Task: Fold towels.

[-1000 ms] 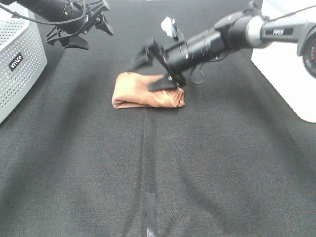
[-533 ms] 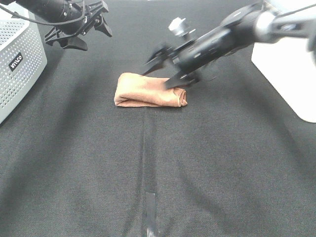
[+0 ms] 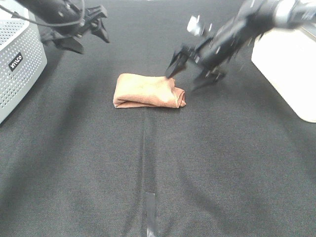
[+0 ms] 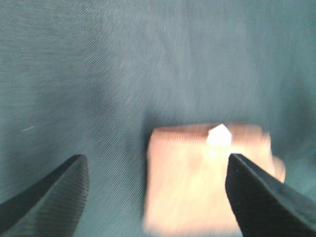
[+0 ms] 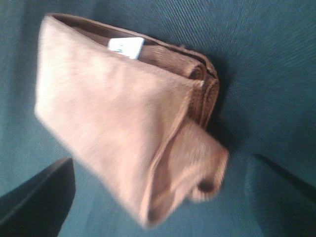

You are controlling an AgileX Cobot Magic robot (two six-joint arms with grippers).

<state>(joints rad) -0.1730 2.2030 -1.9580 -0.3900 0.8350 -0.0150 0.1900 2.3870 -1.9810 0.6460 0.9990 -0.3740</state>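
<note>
The reddish-brown rectangular terry towel (image 3: 148, 91) lies folded into a compact thick bundle on the black cloth-covered bench (image 3: 148, 163), a little toward the far edge and near the middle between the side edges; its layered edges and a rolled end face the right side, and a small white tag (image 5: 126, 47) shows at one corner in the right wrist view.

The right gripper (image 3: 193, 74) hangs just above and beside the bundle's right end, its two black fingers spread wide and holding nothing; the right wrist view shows the towel lying free between them, touched by neither. The left gripper (image 3: 84, 32) hovers well apart from the towel, near the far left corner of the bench and close to the white perforated plastic basket (image 3: 17, 59) at the left edge; its fingers are likewise parted and empty, with the towel seen some way off in its wrist view. A white box (image 3: 286, 64) sits at the right edge.

By the look of the bundle, the folding itself seems essentially done, and the step in hand appears to be the release and clearing of the arms; the rolled end looks slightly loose and untidy; a next move, if any, would call for a light press or tuck at that right end, or else a grasp across the whole thickness to carry the bundle off.
</note>
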